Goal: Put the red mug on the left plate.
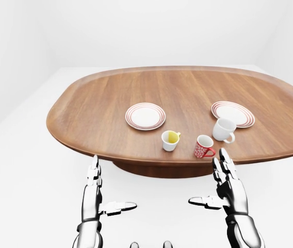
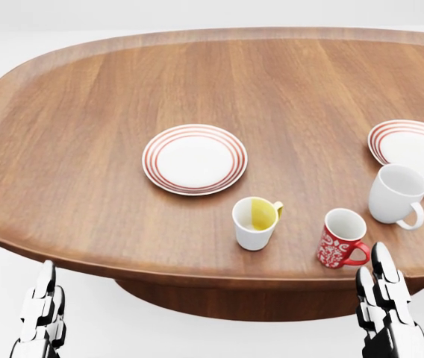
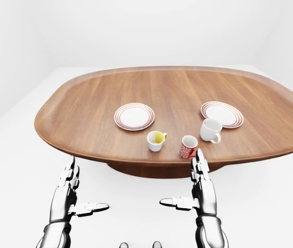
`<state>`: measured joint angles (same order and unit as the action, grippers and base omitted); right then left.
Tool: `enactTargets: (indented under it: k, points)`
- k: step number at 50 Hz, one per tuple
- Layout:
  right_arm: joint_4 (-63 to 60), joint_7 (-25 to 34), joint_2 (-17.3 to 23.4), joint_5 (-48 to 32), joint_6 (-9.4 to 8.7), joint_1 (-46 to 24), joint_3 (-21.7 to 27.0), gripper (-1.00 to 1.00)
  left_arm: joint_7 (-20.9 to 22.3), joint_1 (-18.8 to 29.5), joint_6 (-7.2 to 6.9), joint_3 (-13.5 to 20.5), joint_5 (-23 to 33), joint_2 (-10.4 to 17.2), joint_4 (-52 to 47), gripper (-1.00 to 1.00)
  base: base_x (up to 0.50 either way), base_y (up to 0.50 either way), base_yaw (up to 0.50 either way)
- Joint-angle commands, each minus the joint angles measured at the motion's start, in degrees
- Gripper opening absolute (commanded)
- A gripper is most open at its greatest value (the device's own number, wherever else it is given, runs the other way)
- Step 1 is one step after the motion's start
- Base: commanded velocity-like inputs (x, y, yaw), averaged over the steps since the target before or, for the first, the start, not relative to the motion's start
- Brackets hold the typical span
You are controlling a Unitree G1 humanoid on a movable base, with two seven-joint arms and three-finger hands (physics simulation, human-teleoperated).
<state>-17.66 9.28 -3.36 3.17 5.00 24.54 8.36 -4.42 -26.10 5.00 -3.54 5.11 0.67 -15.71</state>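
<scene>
Red mug (image 2: 340, 238) upright, handle right.

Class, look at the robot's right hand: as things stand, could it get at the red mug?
Probably yes. The right hand is open, its fingers just below the red mug near the table edge. Nothing lies between them; the white mug stands apart.
</scene>
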Motion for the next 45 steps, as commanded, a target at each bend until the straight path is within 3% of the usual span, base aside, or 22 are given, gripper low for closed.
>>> enactTargets:
  k: [1,16,37,41,45]
  points:
    - [0.1,0.1,0.1,0.1,0.0,-0.1,0.0,1.0,0.0,-0.1,0.0,0.0,-0.1,0.0,0.0,1.0,0.08,0.5,0.0]
    - [0.2,0.1,0.0,-0.1,0.0,0.0,-0.2,1.0,0.2,0.0,0.0,0.1,-0.2,0.0,0.0,1.0,0.14,0.5,0.0]
    - [0.3,0.0,0.2,-0.5,0.0,-0.1,-0.3,1.0,0.5,0.3,0.0,0.4,-0.4,-0.1,0.3,1.0,0.5,0.2,0.0]
    - [0.2,4.1,1.2,3.3,0.0,0.2,-1.0,1.0,0.5,0.4,0.0,0.3,-0.3,-0.1,0.3,1.0,0.5,0.09,0.0]
    - [0.2,4.3,0.9,3.2,0.0,-0.2,-0.3,1.0,0.5,0.5,0.0,0.4,-0.4,-0.1,0.2,1.0,0.5,0.0,0.0]
